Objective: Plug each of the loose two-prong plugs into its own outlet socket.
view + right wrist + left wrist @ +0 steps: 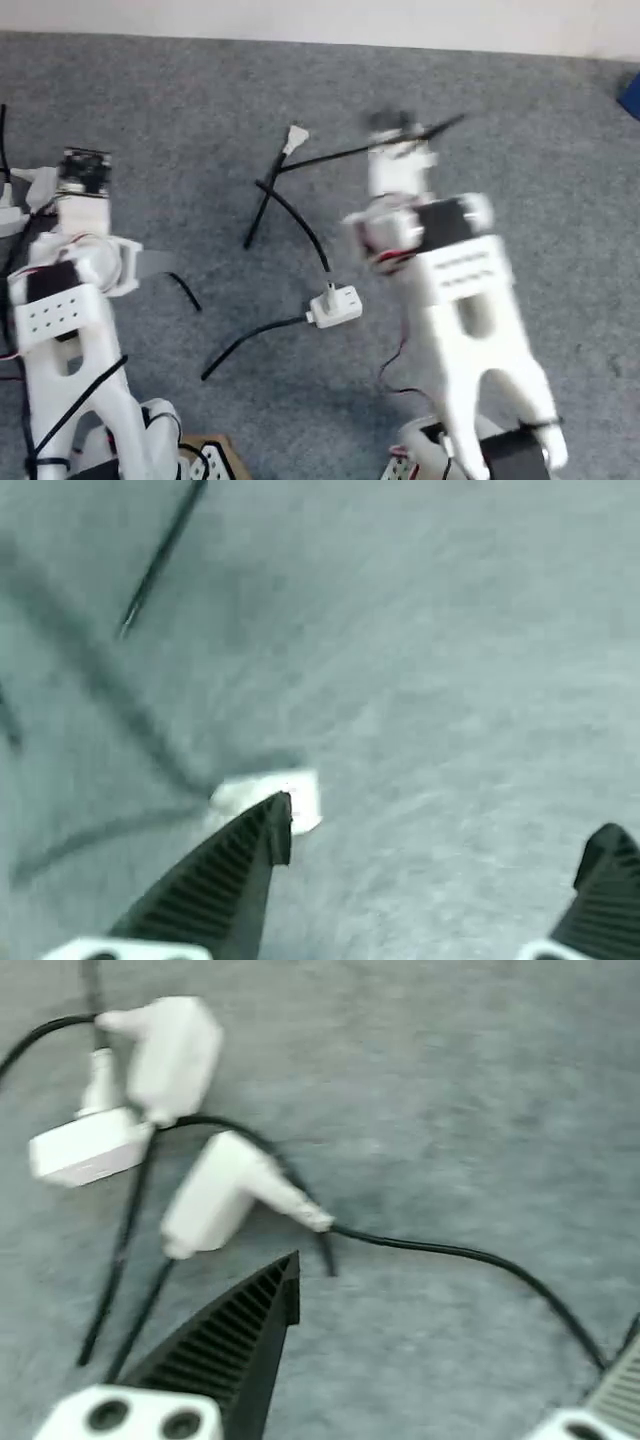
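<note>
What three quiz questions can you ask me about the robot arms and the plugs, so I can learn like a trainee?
1. True or false: the right end effector is shut on a plug.
2. What colour are the cords lying on the grey table? A) black B) red C) yellow
3. Fill the gap: the plug just beyond the left end effector is ____ in colour.

Key: 1. False; it is wide open and holds nothing. 2. A. 3. White.
</note>
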`<action>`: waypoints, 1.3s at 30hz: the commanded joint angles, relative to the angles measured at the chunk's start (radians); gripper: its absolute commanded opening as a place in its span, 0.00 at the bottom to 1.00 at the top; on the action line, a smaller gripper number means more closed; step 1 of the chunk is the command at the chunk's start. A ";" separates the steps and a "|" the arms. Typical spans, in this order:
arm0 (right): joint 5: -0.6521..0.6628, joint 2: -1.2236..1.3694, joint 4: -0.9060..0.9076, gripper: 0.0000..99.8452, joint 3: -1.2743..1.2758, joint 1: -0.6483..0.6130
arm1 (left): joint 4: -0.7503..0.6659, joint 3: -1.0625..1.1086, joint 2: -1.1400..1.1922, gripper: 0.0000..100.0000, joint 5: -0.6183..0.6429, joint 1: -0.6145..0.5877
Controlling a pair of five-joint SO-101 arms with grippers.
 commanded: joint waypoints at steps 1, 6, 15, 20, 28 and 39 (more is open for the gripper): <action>-0.006 -0.048 0.028 0.41 -0.073 0.257 | 0.009 0.004 -0.012 0.47 -0.006 0.076; 0.086 -0.047 -0.002 0.41 0.047 0.433 | 0.164 -0.030 -0.012 0.47 -0.006 0.271; 0.109 -0.048 -0.536 0.41 0.754 0.466 | 0.321 -0.085 -0.002 0.47 -0.005 0.792; 0.143 -0.048 -0.573 0.41 0.792 0.461 | 0.262 -0.077 0.005 0.47 -0.008 0.952; 0.146 -0.048 -0.578 0.41 0.797 0.461 | 0.029 -0.102 0.341 0.47 -0.028 1.026; 0.147 -0.048 -0.578 0.41 0.800 0.453 | 0.092 -0.476 0.857 0.43 -0.063 1.024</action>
